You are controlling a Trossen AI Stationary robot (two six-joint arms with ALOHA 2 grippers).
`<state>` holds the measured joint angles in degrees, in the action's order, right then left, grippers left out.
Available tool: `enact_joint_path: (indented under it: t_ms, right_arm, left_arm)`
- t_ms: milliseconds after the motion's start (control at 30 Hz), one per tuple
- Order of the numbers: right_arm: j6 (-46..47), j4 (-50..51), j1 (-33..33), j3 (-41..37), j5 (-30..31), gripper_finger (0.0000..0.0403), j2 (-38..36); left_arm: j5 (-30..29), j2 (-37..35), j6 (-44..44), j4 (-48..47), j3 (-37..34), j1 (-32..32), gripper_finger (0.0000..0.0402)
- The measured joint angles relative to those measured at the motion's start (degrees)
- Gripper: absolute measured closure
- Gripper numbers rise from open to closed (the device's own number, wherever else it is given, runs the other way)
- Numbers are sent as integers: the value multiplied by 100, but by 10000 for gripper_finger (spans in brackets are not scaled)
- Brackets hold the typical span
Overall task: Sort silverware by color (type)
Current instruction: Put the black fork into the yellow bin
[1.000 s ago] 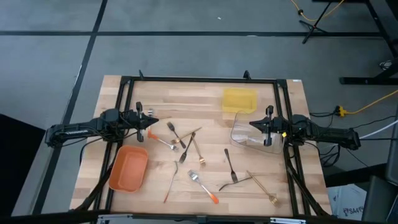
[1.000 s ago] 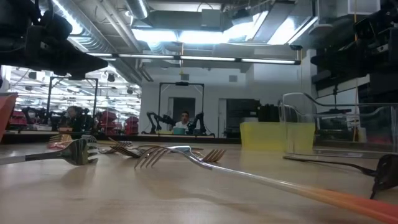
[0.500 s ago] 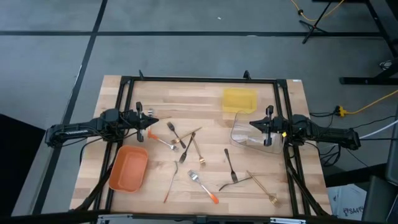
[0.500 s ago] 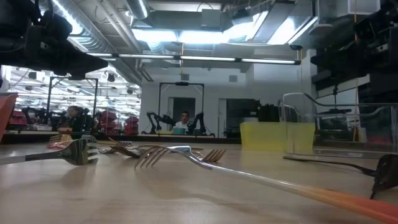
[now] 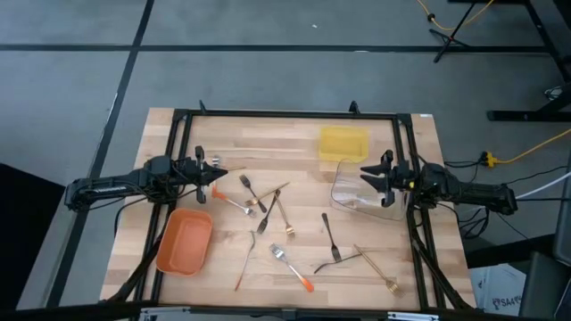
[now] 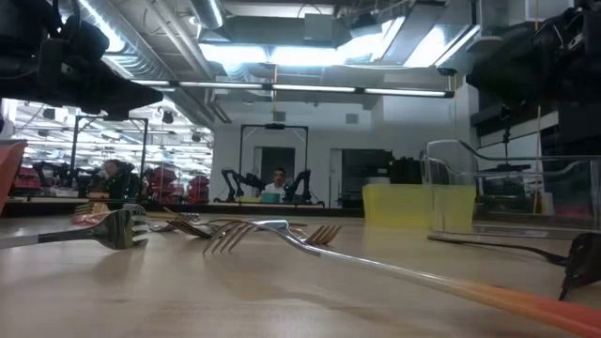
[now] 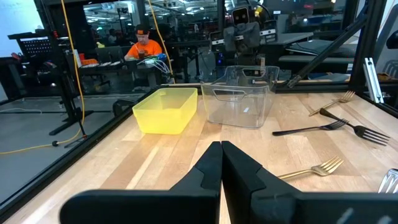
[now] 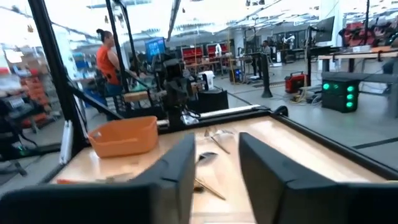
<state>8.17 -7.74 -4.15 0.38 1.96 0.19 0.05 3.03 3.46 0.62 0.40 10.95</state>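
Observation:
The silverware lies scattered flat on the wooden table (image 5: 294,134). A silver fork with an orange handle (image 5: 293,267) lies near the front, another (image 5: 234,202) by my left gripper. Dark forks (image 5: 330,234) and gold ones (image 5: 282,212) lie between. My left gripper (image 5: 219,172) is shut and empty at the table's left, above the wood; its shut fingers show in the left wrist view (image 7: 221,149). My right gripper (image 5: 364,173) is open and empty, above the clear tray; its fingers stand apart in the right wrist view (image 8: 216,155).
An orange tray (image 5: 185,241) stands at the front left, a yellow tray (image 5: 343,143) at the back right, the clear tray in front of it. A black frame (image 5: 294,116) runs around the table. A person (image 7: 144,48) sits in the room beyond.
My right gripper has opened its fingers while staying above the clear tray. My left gripper and the silverware have kept still.

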Motion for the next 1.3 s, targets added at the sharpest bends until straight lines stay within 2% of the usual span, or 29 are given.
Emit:
enact_joint_path:
  t_ms: [100,233,667,1033,1300]
  right_arm:
    - [232,-88,1,43,-132,241,2]
    - [204,-250,2,195,-530,213,3]
    - [207,-255,5,917,-1441,206,241]
    - [139,-238,5,1639,-1829,206,1623]
    - [-685,-232,5,2414,-2351,206,2909]
  left_arm:
    - [2,1,0,2,0,-1,401]
    - [1,0,0,0,0,-1,401]
    - [2,-1,-39,0,2,-1,401]
    - [2,-1,-44,0,2,0,401]
    - [2,1,-46,0,1,0,401]
